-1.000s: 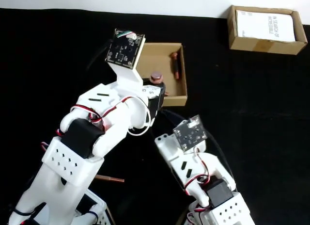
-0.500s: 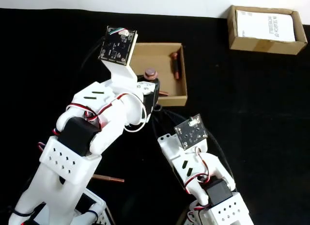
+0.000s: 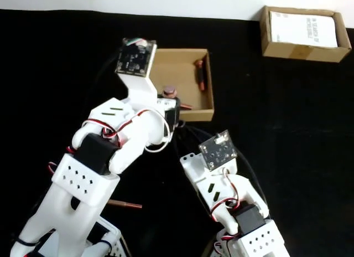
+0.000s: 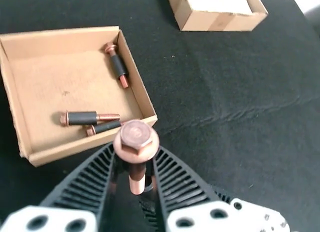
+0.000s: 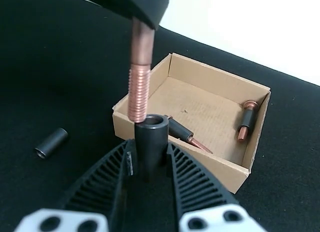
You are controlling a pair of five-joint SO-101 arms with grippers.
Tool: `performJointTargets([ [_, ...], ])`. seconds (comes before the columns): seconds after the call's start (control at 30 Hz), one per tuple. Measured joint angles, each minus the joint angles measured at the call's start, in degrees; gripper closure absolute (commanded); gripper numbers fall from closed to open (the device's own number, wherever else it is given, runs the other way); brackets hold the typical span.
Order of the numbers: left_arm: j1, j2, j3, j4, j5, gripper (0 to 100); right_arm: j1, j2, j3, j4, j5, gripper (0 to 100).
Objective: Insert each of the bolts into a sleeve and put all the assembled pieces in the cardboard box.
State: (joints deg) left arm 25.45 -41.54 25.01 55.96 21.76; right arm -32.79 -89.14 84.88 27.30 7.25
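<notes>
My left gripper (image 4: 135,178) is shut on a copper bolt (image 4: 136,138), held upright with its hex head up. In the high view the bolt head (image 3: 170,92) shows over the inside of the cardboard box (image 3: 210,96). My right gripper (image 5: 150,162) is shut on a black sleeve (image 5: 151,142) standing upright. The bolt's threaded tip (image 5: 138,99) hangs straight down and meets the near rim of the sleeve's mouth. Inside the cardboard box (image 4: 50,77) lie three assembled pieces (image 4: 87,117).
A loose black sleeve (image 5: 50,142) lies on the black cloth beside the box. A loose copper bolt (image 3: 124,204) lies near the left arm's base. A second cardboard box (image 3: 304,49) with white paper stands at the back right.
The left arm has shifted the bolt a little to the left and then lowered it toward the sleeve. The right arm's wrist has nudged slightly to the right.
</notes>
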Motion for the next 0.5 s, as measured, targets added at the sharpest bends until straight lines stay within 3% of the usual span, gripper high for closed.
performJointTargets([
  [0.2,0.1,0.0,0.0,-1.9,3.9,99,0.0,0.0,0.0,0.0,0.0,99.2],
  [0.5,0.1,0.0,1.3,-3.2,3.7,99,0.0,0.1,0.0,0.0,0.0,99.2],
])
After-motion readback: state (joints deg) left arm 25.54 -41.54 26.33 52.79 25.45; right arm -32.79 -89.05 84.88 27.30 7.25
